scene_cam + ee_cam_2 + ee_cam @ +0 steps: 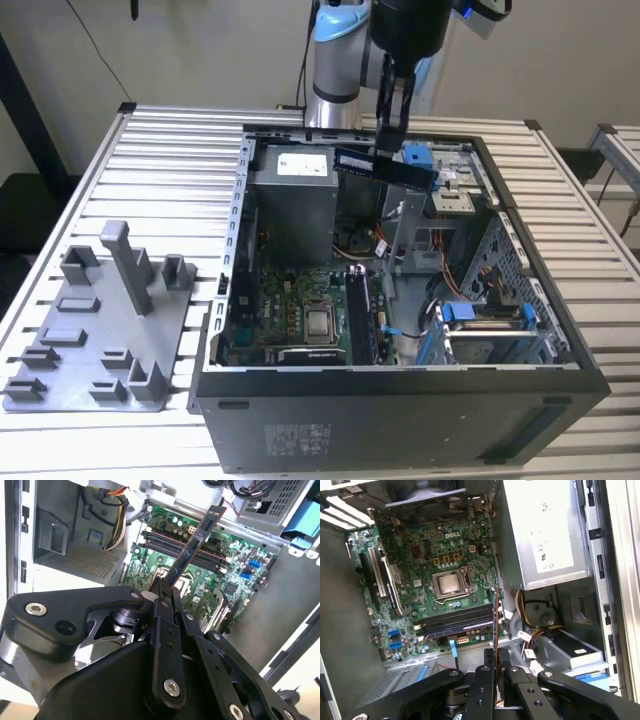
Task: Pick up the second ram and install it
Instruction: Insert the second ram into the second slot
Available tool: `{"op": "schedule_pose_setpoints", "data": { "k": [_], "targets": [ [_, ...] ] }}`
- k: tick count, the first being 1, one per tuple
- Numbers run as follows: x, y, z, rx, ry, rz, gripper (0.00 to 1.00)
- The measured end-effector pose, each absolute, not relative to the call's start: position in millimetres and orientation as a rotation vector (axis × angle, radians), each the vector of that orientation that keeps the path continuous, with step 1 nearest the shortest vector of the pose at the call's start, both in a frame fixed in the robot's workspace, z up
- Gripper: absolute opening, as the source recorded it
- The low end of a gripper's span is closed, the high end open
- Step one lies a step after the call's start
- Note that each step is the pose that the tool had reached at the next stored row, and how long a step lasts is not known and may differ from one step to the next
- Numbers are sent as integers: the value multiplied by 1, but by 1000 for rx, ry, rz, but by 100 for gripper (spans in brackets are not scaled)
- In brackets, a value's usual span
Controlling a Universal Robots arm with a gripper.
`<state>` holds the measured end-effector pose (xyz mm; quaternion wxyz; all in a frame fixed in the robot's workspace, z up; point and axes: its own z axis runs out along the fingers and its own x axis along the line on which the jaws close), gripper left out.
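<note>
Tool (390, 146) clamped on the second ram (385, 166) — held above the open case (400, 410).

A robotics lab workcell: a slatted aluminium bench (170, 160) carries an opened computer case (400, 420) at centre, a grey plate of holder blocks (90, 340) at 8 o'clock, the robot arm's base (338, 60) at 12 o'clock, plain wall (200, 50) behind.

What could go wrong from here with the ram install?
The second ram, clamped in the hand, lies crosswise to the memory slots; imperfect realignment could jam it. Cables near the slots might snag it. A narrow pinch may let it twist under seating force.
</note>
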<state>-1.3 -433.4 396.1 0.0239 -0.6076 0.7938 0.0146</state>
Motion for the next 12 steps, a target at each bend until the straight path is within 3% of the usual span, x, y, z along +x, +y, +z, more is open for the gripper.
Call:
{"op": "schedule_pose_setpoints", "data": {
  "k": [12],
  "targets": [
    [-1,-433,395,-1629,2627,38,14]
  ]
}}
